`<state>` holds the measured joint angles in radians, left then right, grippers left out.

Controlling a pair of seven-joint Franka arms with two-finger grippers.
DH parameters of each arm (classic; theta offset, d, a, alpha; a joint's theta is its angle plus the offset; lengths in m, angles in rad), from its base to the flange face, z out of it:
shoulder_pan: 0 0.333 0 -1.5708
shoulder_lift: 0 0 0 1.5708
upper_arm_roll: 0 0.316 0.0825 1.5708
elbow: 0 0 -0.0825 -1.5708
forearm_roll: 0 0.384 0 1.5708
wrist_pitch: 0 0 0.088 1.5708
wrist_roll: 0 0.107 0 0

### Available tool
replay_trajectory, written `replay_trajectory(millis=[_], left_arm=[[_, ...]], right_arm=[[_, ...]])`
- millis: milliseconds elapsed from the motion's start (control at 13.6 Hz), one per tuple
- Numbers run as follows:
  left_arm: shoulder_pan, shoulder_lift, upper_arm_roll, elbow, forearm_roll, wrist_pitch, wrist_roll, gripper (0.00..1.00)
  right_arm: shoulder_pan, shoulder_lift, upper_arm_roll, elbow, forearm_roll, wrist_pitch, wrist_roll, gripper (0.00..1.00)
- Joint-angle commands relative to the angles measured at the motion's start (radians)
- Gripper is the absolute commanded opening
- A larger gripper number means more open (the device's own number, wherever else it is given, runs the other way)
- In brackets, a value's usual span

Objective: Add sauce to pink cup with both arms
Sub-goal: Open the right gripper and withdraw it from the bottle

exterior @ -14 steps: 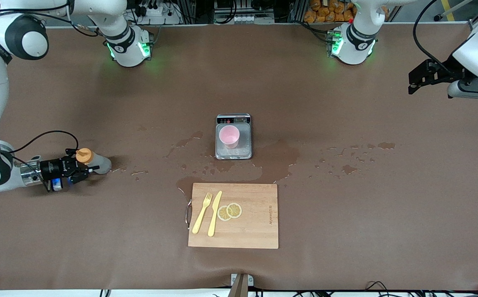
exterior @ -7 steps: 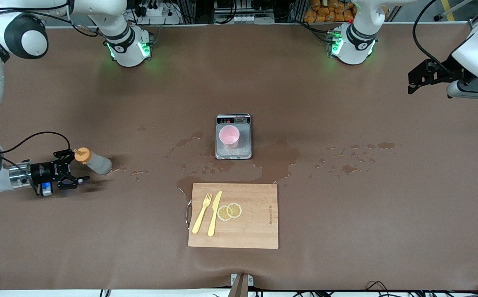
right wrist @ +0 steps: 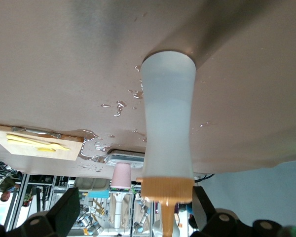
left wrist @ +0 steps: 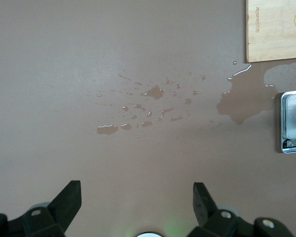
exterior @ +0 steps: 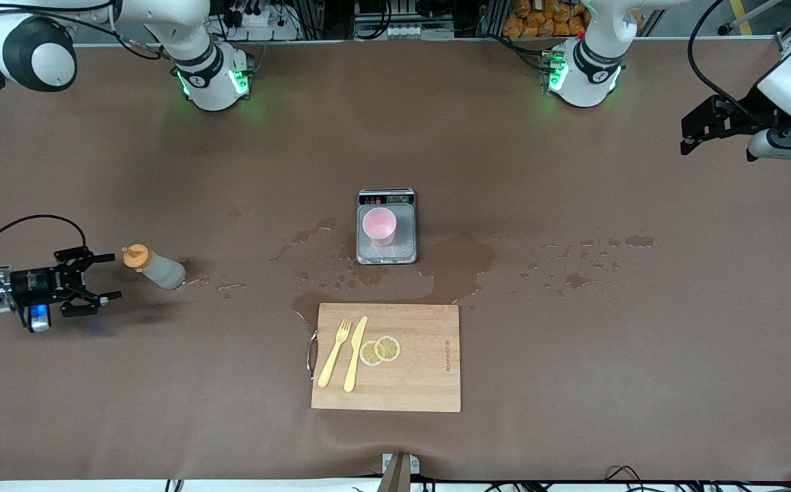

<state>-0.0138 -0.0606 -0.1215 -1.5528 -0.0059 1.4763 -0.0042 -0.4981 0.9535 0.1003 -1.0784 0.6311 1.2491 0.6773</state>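
Your right gripper (exterior: pixel 95 277), jaws spread, has just released the sauce bottle (exterior: pixel 153 266), standing at the pink cup's (exterior: pixel 379 225) nine o'clock; pouring looks finished. Left gripper (exterior: pixel 692 133) waits, jaws spread.

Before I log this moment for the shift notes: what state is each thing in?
sauce bottle: standing, capped, released
pink cup: upright on the scale
right gripper: open, beside the bottle
left gripper: open, waiting
fork, knife: flat on the board

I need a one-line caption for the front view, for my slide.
Right claw open beside the standing sauce bottle; pink cup on the scale.
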Motion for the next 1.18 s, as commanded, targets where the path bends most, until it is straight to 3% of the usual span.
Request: replay_trajectory(millis=[0,221,516,738,959,1107], left_arm=[[0.003,0.002,-0.003,0.016,0.012,-0.021,0.001,1.0],[0.002,0.008,-0.001,0.014,0.012,-0.021,0.004,1.0],[-0.044,0.008,0.046,0.014,0.012,-0.021,0.001,1.0],[-0.032,0.008,0.043,0.014,0.012,-0.022,0.004,1.0],[-0.026,0.012,0.045,0.013,0.01,-0.021,0.006,1.0],[-0.028,0.013,0.045,0.016,0.012,-0.021,0.004,1.0]], right_arm=[[0.029,-0.056,0.009,0.037,-0.068,-0.01,0.013,1.0],[0.079,-0.105,0.006,0.074,-0.126,-0.014,0.012,1.0],[0.246,-0.232,-0.028,0.089,-0.293,-0.005,0.011,1.0],[0.375,-0.356,-0.108,0.086,-0.332,0.004,0.011,1.0],[0.583,-0.439,-0.253,0.075,-0.405,0.004,0.015,1.0],[0.65,-0.472,-0.287,0.071,-0.426,0.063,0.008,1.0]])
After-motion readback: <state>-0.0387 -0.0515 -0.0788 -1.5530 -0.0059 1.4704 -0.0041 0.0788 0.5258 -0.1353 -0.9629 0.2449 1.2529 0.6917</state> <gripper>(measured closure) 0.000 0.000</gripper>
